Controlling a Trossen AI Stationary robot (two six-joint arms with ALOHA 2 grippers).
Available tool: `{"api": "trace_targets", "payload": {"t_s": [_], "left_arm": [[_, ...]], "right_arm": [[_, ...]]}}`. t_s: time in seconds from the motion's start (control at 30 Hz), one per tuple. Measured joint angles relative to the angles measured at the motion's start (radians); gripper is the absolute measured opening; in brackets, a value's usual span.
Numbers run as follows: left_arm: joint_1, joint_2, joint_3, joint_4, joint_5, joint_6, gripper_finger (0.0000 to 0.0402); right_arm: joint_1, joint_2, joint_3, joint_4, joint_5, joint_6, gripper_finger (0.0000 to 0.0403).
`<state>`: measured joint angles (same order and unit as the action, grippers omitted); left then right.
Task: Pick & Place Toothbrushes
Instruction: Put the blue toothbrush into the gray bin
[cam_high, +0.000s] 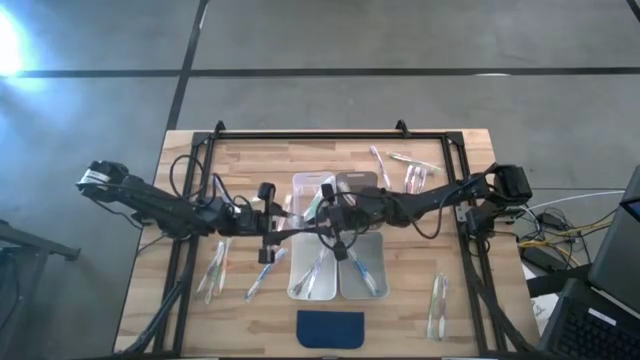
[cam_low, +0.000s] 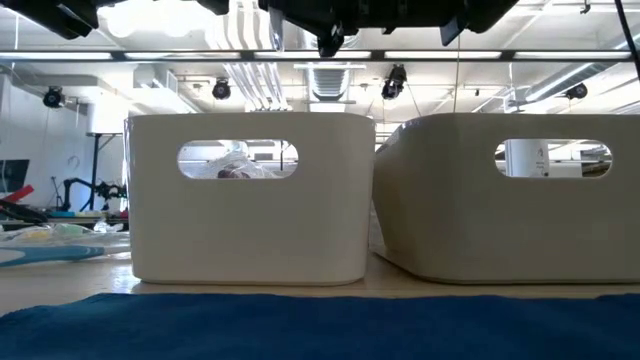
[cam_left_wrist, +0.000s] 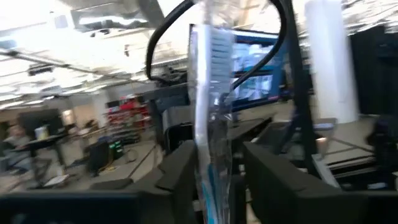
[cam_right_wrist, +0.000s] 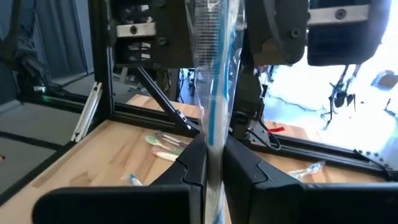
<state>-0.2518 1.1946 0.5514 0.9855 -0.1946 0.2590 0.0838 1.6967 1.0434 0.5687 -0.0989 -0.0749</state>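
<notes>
Nearest us lies the dark blue pad (cam_high: 331, 328), then two clear bins (cam_high: 338, 270) with toothbrushes inside. Above the bins we see both grippers meeting mid-table: right gripper (cam_right_wrist: 214, 163) clamped tight on a wrapped blue toothbrush (cam_right_wrist: 214, 74), left gripper (cam_left_wrist: 214, 163) fingers apart around that same brush (cam_left_wrist: 211, 106). Loose toothbrushes (cam_high: 215, 268) lie on the table left, right and at the far side (cam_high: 410, 170).

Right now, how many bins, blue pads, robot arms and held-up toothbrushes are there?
Clear plastic bins: 4
Dark blue pad: 1
Robot arms: 2 (left arm, right arm)
Toothbrush pinched in the right arm's fingers: 1
Total: 8
</notes>
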Motion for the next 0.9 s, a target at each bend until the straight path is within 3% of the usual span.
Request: {"api": "trace_targets", "payload": {"t_s": [0.13,0.23,0.4,0.57,0.8,0.9], "left_arm": [[0.0,-0.002,0.0,-0.018,-0.112,0.001,0.0195],[0.0,-0.008,0.0,-0.018,-0.205,0.002,0.0216],[0.0,-0.028,0.0,-0.054,-0.385,0.002,0.022],[0.001,-0.047,0.0,-0.103,-0.56,0.001,0.0218],[0.001,-0.055,0.0,-0.158,-0.595,0.004,0.0218],[0.0,-0.066,0.0,-0.159,-0.681,0.007,0.0218]], "right_arm": [[0.0,-0.057,0.0,-0.099,0.004,0.114,0.0026],[0.004,-0.125,0.0,-0.265,0.092,0.189,0.0025],[0.033,-0.229,0.0,-0.609,0.271,0.359,0.0024],[0.083,-0.296,0.0,-0.868,0.312,0.61,0.0024],[0.186,-0.29,0.0,-0.99,0.314,0.946,0.0023],[0.23,-0.272,0.0,-0.991,0.314,1.097,0.0023]]}}
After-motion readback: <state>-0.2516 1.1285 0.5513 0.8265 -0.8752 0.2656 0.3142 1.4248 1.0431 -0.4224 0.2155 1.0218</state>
